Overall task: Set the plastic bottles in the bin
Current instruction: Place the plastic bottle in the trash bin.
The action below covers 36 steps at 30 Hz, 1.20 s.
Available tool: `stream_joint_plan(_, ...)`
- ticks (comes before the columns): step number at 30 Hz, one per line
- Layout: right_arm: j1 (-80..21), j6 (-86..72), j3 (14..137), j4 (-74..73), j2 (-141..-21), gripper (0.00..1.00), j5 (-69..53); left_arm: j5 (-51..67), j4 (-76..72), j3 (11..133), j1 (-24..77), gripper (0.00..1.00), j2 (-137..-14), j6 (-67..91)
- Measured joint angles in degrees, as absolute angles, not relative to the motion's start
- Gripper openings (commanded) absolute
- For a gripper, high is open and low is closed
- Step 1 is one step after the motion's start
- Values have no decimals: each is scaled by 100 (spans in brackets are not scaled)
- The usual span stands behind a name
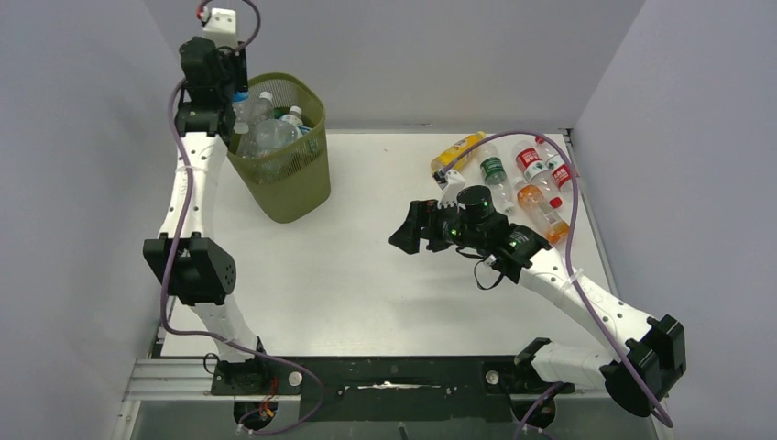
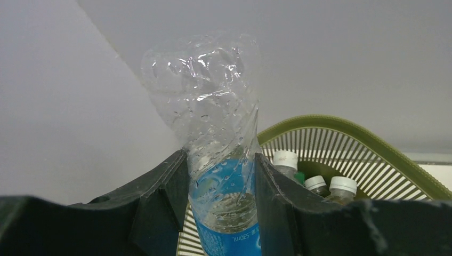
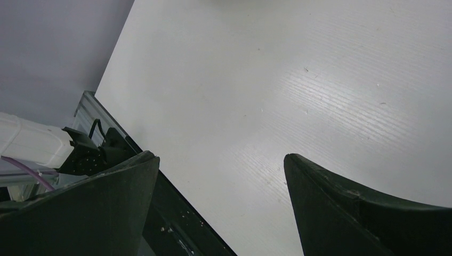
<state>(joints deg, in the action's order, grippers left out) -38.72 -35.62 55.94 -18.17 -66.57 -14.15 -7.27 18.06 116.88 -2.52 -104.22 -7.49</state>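
The white table [image 1: 366, 275] is the biggest thing, and the two arms cover parts of it. The green bin [image 1: 291, 188] stands on the far left part of the table, close to the wall. In the left wrist view only a piece of its rim [image 2: 341, 125] and slatted inner wall shows. The left gripper [image 1: 213, 69] is up high beside the bin's left rim. Its fingers [image 2: 160, 197] squeeze a crushed clear bottle [image 2: 213, 106] with a blue label. The bottom of the picture cuts that bottle off, so its cap cannot be seen. The right gripper [image 1: 412, 231] hangs over the bare middle of the table. Its fingers [image 3: 122, 197] are spread wide apart with nothing between them. More bottles [image 1: 266, 124] lie piled in the bin, and the mesh hides most of them. From the left wrist only three white caps [image 2: 285, 158] peek out. A bunch of loose bottles [image 1: 522, 174] lies at the far right of the table, well apart from the bin. The right arm hides part of this bunch.
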Motion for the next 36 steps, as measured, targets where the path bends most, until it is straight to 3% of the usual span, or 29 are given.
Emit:
stream_joint_plan(10, -3872, -3564, 5592, -1820, -6657, 91, -1417, -1402, 5, 9876, 364, 33, -10363, -1857)
stream_joint_plan(13, -3872, -3568, 5559, -1813, -6657, 91, -1422, -1470, -257, 9603, 318, 38, -10361, -2034)
stream_joint_plan(19, -3872, -3564, 5531, -1811, -6735, 91, -1448, -1527, -217, 9529, 294, 82, -10274, -2016)
stream_joint_plan(22, -3872, -3544, 5533, -1813, -6768, 92, -1459, -1546, 12, 9533, 287, 90, -10256, -1850)
stream_joint_plan(28, -3859, -3487, 5564, -1894, -6816, 92, -1459, -1533, 860, 10099, 237, 94, -10256, -1516)
stream_joint_plan(36, -3527, -3481, 5793, -2110, -6816, 93, -1463, -1210, 2139, 12484, 217, 94, -10385, -731)
